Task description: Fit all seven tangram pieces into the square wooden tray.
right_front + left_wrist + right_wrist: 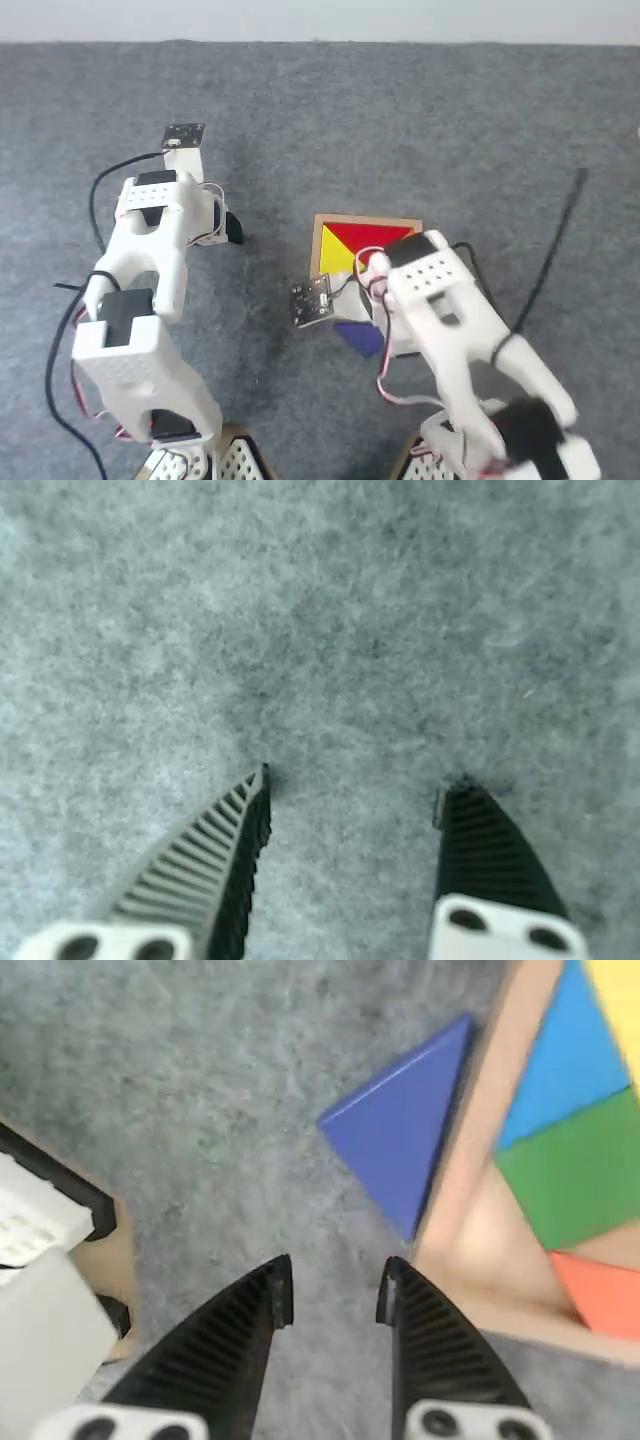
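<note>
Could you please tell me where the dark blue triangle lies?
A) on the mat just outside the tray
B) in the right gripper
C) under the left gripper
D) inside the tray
A: the dark blue triangle lies on the mat beside the tray, outside its rim, clear of the right gripper.

Grey felt table (420, 130) fuzzy; tray (470, 1160) pale smooth wood

Left arm (150, 270): stretched straight forward, its white links nearly in line. Left gripper (360, 780) points down, low over the surface, jaws spread wide and empty.

Right arm (455, 310): bent at the elbow, its forearm angled forward and inward toward the left arm's side. Right gripper (335, 1265) points down, jaws parted by a narrow gap, gripping nothing.
</note>
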`<state>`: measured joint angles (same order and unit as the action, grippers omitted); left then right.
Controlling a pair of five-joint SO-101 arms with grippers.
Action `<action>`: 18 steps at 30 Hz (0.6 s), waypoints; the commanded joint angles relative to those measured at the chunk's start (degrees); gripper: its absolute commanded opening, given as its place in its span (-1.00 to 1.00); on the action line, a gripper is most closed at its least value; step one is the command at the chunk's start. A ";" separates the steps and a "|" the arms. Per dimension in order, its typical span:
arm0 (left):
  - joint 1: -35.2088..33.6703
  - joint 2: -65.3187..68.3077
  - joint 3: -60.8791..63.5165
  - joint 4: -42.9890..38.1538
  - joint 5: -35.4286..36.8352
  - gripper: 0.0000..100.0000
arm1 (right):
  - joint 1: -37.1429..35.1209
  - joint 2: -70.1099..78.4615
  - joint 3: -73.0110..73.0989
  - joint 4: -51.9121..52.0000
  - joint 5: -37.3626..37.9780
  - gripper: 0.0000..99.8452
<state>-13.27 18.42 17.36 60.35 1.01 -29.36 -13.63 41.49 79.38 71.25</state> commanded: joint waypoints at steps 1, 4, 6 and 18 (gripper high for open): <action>0.00 -3.16 -0.40 0.53 -0.62 -0.49 | 1.01 5.76 -1.23 -3.38 0.70 -0.71; 0.00 -3.16 -0.40 0.53 -0.62 -0.49 | 1.01 10.59 -5.80 -3.65 0.70 -0.71; 0.00 -3.16 -0.40 0.44 -0.62 -0.49 | 1.89 13.32 -9.32 -3.56 0.70 -0.71; 0.18 -3.16 -0.31 0.53 -0.62 -0.49 | 7.52 25.63 -26.99 -3.38 0.44 -0.71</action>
<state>-13.27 18.42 17.36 60.35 1.01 -22.77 12.04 19.87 76.66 71.34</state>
